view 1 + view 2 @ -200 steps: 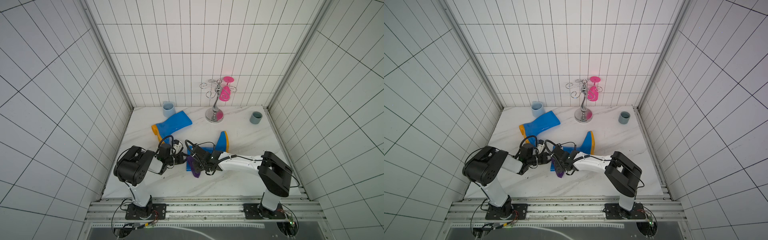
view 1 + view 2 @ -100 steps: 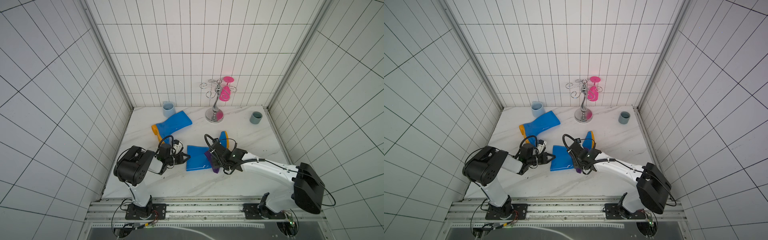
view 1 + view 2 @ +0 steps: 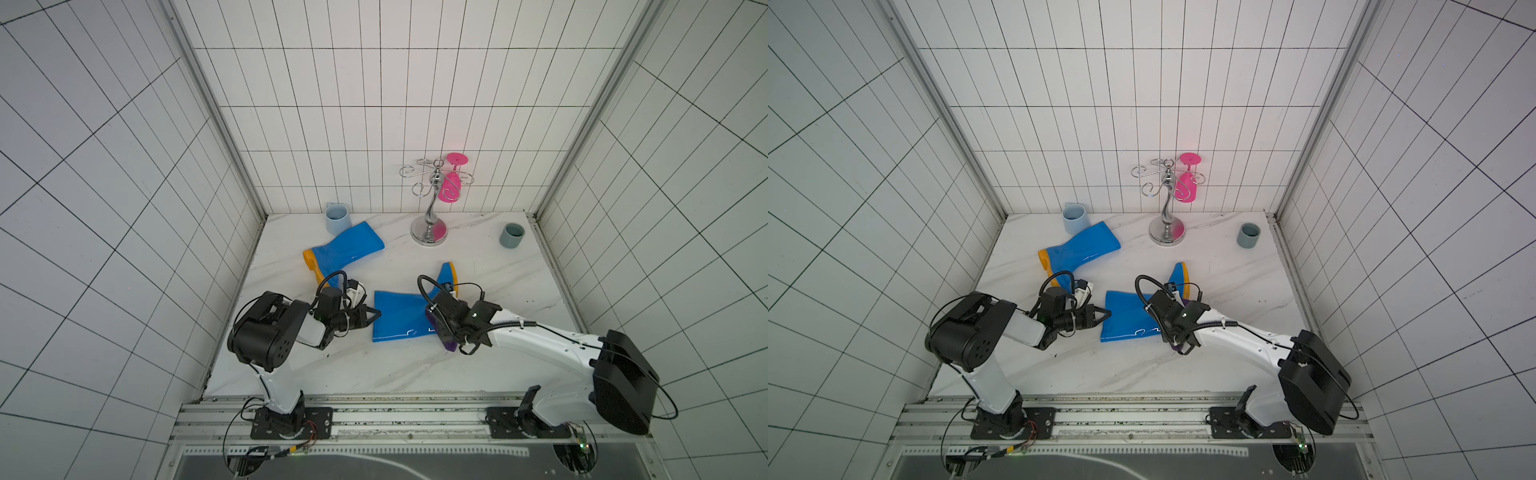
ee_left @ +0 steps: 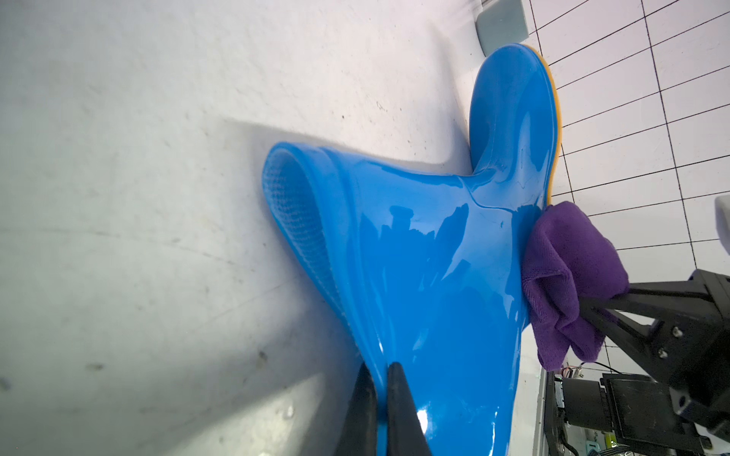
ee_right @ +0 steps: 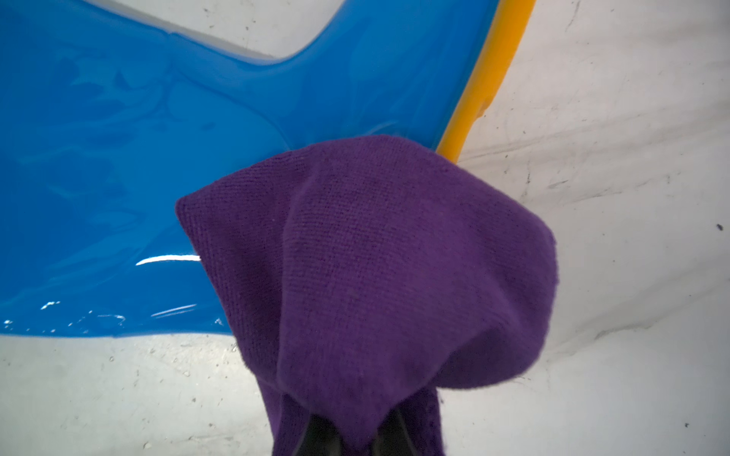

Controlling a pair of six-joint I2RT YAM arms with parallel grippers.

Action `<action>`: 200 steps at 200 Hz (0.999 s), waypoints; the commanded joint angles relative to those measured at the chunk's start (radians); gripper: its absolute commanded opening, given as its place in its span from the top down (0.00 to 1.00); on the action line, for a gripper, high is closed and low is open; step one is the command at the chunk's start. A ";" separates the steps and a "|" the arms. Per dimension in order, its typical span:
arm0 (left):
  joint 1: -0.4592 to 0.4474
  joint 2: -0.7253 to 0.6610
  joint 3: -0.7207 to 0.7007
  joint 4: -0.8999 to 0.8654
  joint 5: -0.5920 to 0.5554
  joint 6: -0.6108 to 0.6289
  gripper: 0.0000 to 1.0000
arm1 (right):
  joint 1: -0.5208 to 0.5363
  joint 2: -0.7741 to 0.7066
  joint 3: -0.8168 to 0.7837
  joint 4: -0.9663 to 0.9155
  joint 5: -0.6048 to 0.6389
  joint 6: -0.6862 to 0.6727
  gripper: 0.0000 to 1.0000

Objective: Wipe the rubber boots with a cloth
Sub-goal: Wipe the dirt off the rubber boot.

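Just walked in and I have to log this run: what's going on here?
The left gripper is shut on the rim of the near boot, which lies on its side on the table. The right gripper holds the purple cloth bunched against that boot's heel. The far boot lies untouched near a cup.

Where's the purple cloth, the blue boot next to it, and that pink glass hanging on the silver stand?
purple cloth (image 5: pixel 375 256), right wrist view, its bunched middle.
blue boot (image 3: pixel 399 316), a top view, its shaft.
pink glass (image 3: pixel 453 185), a top view, its bowl.
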 commanded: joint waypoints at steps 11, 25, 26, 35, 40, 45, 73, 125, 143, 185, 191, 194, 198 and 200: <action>-0.011 0.051 -0.028 -0.086 0.002 -0.002 1.00 | -0.068 0.025 0.028 0.032 0.061 -0.063 1.00; -0.011 0.053 -0.028 -0.085 0.004 -0.002 1.00 | -0.099 0.047 0.055 0.044 0.061 -0.098 1.00; -0.011 0.054 -0.028 -0.085 0.005 -0.002 1.00 | -0.102 0.048 0.057 0.046 0.060 -0.101 1.00; -0.011 0.054 -0.028 -0.085 0.005 -0.002 1.00 | -0.122 0.066 0.073 0.055 0.058 -0.124 1.00; -0.011 0.053 -0.028 -0.084 0.005 -0.002 1.00 | -0.132 0.077 0.080 0.063 0.057 -0.136 1.00; -0.011 0.055 -0.028 -0.085 0.005 -0.002 1.00 | -0.142 0.087 0.087 0.072 0.055 -0.147 1.00; -0.011 0.056 -0.026 -0.084 0.006 -0.002 1.00 | -0.179 0.137 0.153 0.104 0.042 -0.200 1.00; -0.011 0.064 -0.023 -0.085 0.007 -0.002 1.00 | -0.221 0.218 0.292 0.122 0.014 -0.269 1.00; -0.011 0.064 -0.023 -0.084 0.008 -0.002 1.00 | -0.249 0.263 0.336 0.133 0.000 -0.299 1.00; -0.011 0.066 -0.023 -0.084 0.009 -0.002 1.00 | -0.300 0.370 0.461 0.158 -0.028 -0.358 1.00; -0.010 0.067 -0.023 -0.083 0.010 -0.002 1.00 | -0.307 0.388 0.484 0.159 -0.029 -0.368 1.00; -0.010 0.067 -0.023 -0.083 0.010 -0.002 1.00 | -0.309 0.398 0.496 0.160 -0.030 -0.371 1.00; -0.010 0.068 -0.023 -0.083 0.010 -0.002 1.00 | -0.313 0.412 0.512 0.160 -0.031 -0.377 1.00; -0.010 0.067 -0.023 -0.083 0.010 -0.002 1.00 | -0.315 0.418 0.520 0.161 -0.032 -0.380 1.00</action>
